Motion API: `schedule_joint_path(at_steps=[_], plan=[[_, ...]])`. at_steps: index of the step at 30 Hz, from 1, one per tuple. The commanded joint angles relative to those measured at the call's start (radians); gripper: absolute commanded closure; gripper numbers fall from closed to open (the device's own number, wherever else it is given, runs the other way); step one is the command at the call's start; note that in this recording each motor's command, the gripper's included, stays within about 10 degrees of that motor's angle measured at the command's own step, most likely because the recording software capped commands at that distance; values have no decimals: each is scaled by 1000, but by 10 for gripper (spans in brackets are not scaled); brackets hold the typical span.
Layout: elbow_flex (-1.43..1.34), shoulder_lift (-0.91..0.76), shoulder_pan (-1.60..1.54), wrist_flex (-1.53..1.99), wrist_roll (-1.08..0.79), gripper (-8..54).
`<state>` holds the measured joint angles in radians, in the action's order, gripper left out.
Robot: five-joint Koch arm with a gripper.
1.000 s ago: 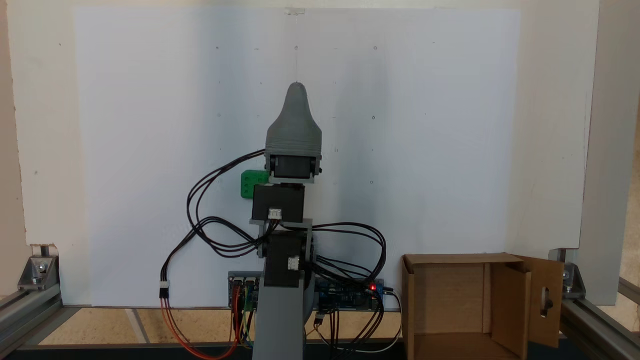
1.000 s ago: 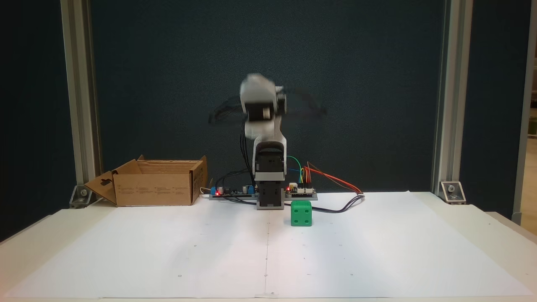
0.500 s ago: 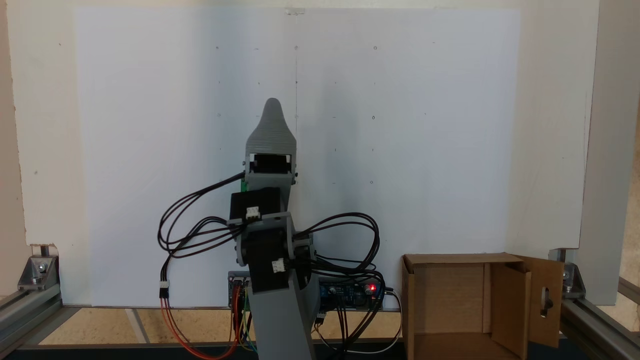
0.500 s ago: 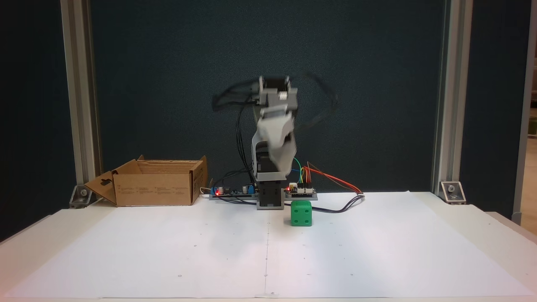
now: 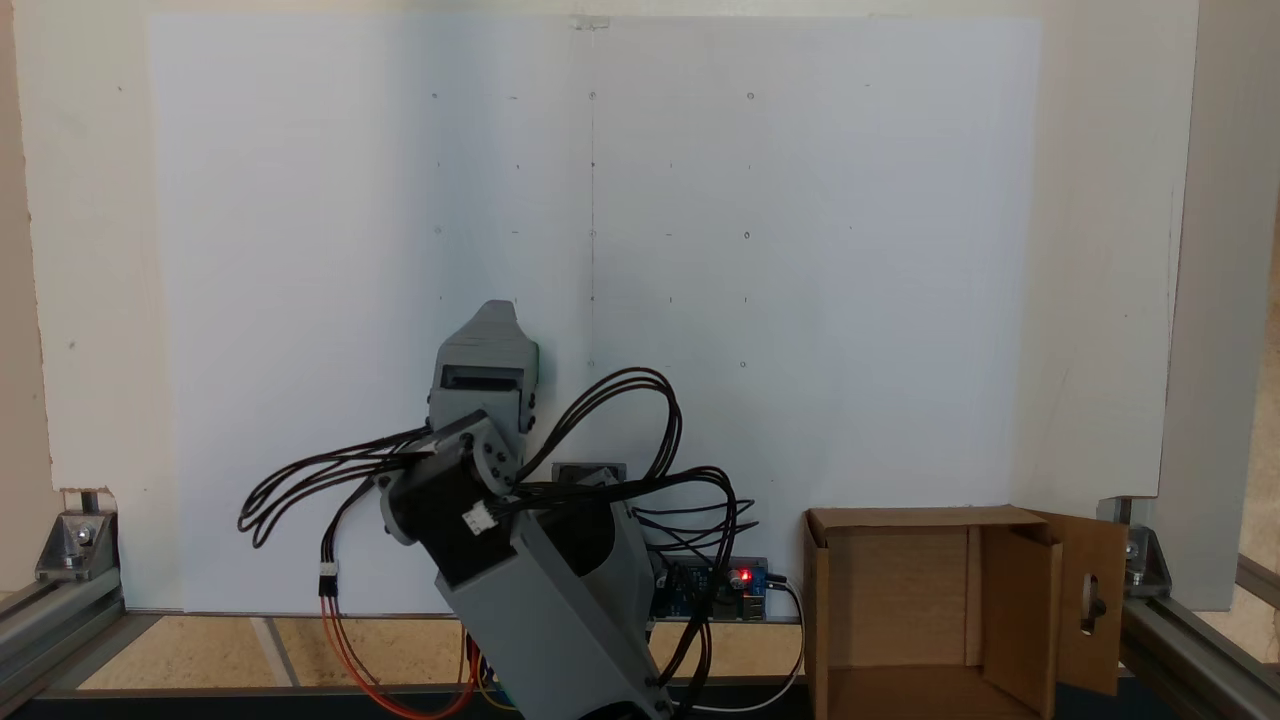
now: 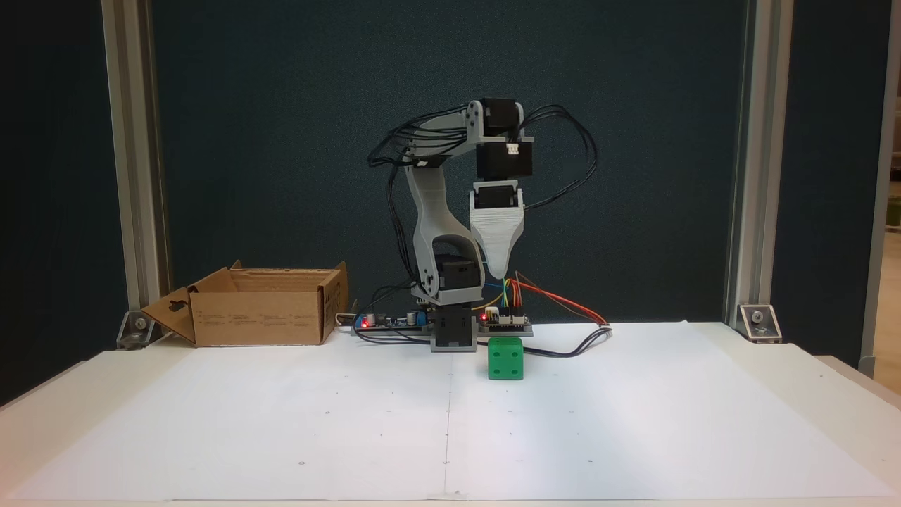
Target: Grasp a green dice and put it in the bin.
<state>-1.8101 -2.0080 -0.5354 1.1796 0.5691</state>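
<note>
The green dice (image 6: 506, 358) rests on the white paper just in front of the arm's base, a four-pip face toward the camera. My grey gripper (image 6: 497, 273) points straight down and hangs well above the dice, not touching it. From this side only one tapered jaw is visible, so the opening is unreadable. In a fixed view from above, the gripper (image 5: 497, 312) covers the dice. The cardboard bin (image 6: 257, 317) stands open at the left of the base. It appears as the bin (image 5: 920, 517) at lower right, slotted flap out to the side.
Circuit boards (image 6: 391, 321) with red lights and loose black cables (image 5: 300, 480) surround the arm's base. Aluminium frame posts (image 6: 134, 176) stand at both table sides. White paper (image 6: 450, 422) covers the table in front.
The arm has swung from centre toward the dice's side and folded over, bringing the gripper down to point at the table above the dice. Dice and bin have not moved.
</note>
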Motion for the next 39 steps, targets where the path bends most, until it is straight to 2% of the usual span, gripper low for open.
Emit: schedule_joint_path(at_steps=[1,8,19,39], plan=[[60,11,-15,31,87,30],[-61,23,-14,-25,89,28],[-173,-97,-41,-75,178,18],[-364,-60,-135,-331,232,7]])
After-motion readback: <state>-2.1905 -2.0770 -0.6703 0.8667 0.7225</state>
